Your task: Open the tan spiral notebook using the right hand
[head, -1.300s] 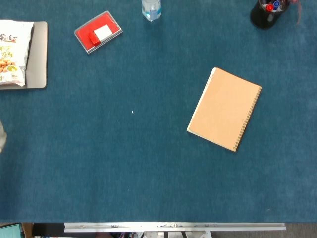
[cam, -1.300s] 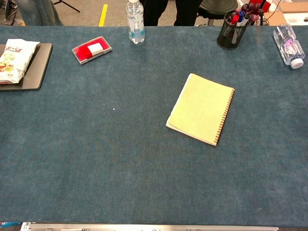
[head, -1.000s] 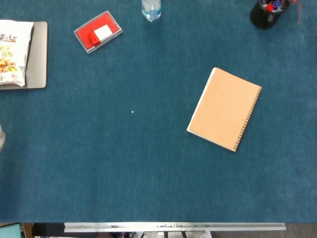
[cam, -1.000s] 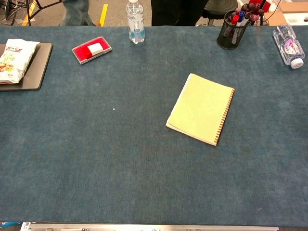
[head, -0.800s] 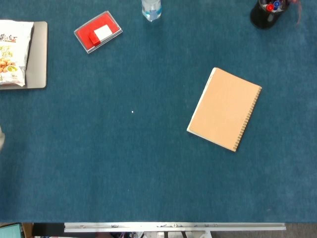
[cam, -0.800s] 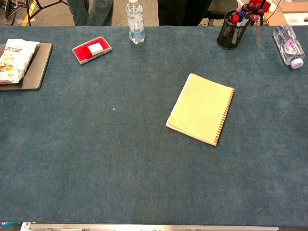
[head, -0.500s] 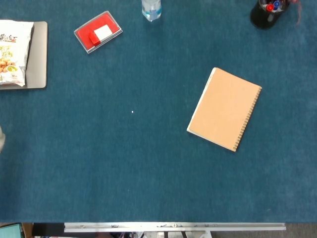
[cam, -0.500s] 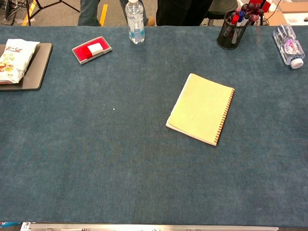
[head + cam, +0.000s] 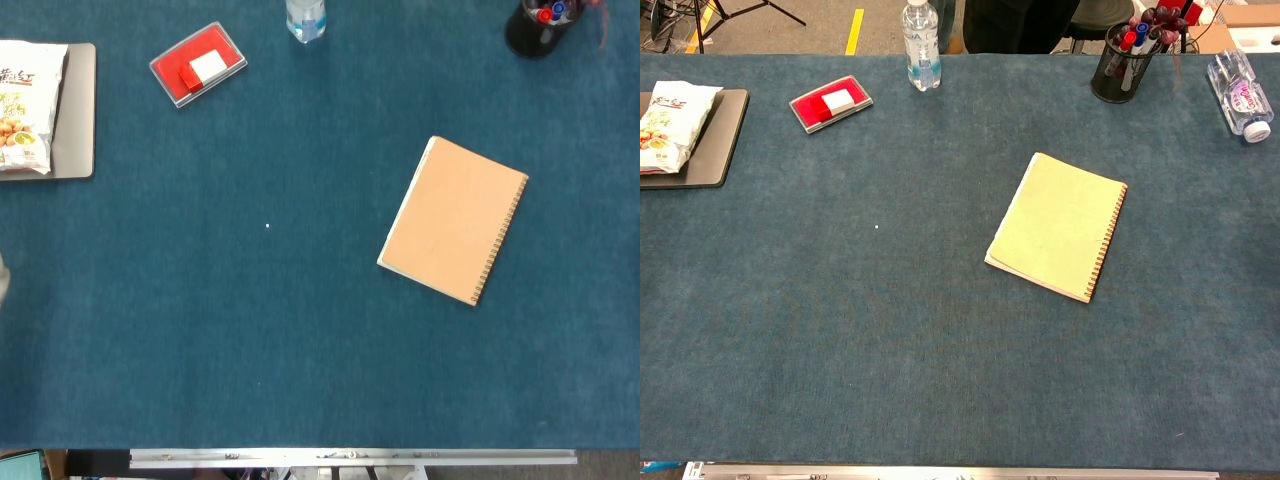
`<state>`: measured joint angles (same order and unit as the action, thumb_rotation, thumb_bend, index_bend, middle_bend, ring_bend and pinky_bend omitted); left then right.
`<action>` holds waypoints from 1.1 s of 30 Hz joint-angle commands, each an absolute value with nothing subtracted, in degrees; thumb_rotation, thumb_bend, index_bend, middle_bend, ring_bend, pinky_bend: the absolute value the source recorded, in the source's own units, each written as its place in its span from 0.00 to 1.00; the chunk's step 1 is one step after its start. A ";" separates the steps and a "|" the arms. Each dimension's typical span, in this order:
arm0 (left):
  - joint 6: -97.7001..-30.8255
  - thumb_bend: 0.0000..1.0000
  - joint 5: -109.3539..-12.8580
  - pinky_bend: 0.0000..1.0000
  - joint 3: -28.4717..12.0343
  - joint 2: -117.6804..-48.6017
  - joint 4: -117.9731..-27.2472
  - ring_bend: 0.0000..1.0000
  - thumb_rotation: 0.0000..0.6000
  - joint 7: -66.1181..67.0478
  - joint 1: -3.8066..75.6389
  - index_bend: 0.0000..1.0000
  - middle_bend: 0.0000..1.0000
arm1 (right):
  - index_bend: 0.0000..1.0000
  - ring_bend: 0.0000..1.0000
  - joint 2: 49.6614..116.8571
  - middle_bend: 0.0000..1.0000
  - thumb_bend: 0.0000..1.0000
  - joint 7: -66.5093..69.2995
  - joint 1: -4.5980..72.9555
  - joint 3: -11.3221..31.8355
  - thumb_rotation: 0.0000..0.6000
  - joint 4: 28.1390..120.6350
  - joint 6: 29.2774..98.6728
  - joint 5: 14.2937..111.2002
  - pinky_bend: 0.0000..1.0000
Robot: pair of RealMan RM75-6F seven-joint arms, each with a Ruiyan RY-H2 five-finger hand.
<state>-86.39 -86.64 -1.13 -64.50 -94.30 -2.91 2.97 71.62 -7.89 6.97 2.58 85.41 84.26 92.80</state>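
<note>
The tan spiral notebook (image 9: pixel 455 220) lies closed and flat on the blue table cloth, right of the middle. It is turned a little clockwise, with its wire binding along the right edge. In the chest view the same notebook (image 9: pixel 1058 226) looks yellowish under the light, and its page edges show at the lower left corner. Only the tip of my left hand shows, at the left edge of the head view, and nothing touches the notebook.
A red box (image 9: pixel 198 64) and a water bottle (image 9: pixel 921 44) stand at the back. A snack bag (image 9: pixel 25 105) lies on a grey tray (image 9: pixel 80 110) at far left. A pen cup (image 9: pixel 1123 58) and a lying bottle (image 9: pixel 1240 95) are back right. A pale sliver (image 9: pixel 3 277) crosses the left edge.
The table and the notebook are unchanged. Only people behind the far edge of the table have shifted in the chest view.
</note>
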 commanded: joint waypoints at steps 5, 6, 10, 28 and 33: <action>-86.70 0.30 -86.49 0.72 -1.27 -64.51 -94.24 0.57 1.00 -2.53 2.80 0.66 0.61 | 0.29 0.15 72.56 0.24 0.19 -9.53 10.92 2.97 1.00 85.03 76.50 89.65 0.24; -86.60 0.30 -86.48 0.72 -1.21 -64.52 -94.29 0.57 1.00 -2.52 2.80 0.66 0.61 | 0.26 0.14 72.75 0.22 0.19 -9.35 11.34 3.01 1.00 84.84 75.72 89.35 0.23; -86.45 0.30 -86.54 0.72 -1.07 -64.35 -94.49 0.57 1.00 -2.60 2.77 0.66 0.61 | 0.24 0.11 73.85 0.19 0.19 -9.70 12.81 3.25 1.00 84.58 73.49 88.39 0.22; -86.09 0.30 -86.70 0.72 -0.91 -64.17 -94.50 0.57 1.00 -2.84 2.79 0.66 0.61 | 0.15 0.09 75.05 0.14 0.47 -16.06 17.55 6.41 1.00 93.75 65.28 77.27 0.22; -86.21 0.30 -86.87 0.72 -0.87 -64.11 -94.55 0.57 1.00 -2.99 2.75 0.66 0.61 | 0.14 0.08 75.52 0.13 0.57 -17.87 18.79 6.85 1.00 94.61 63.85 74.56 0.22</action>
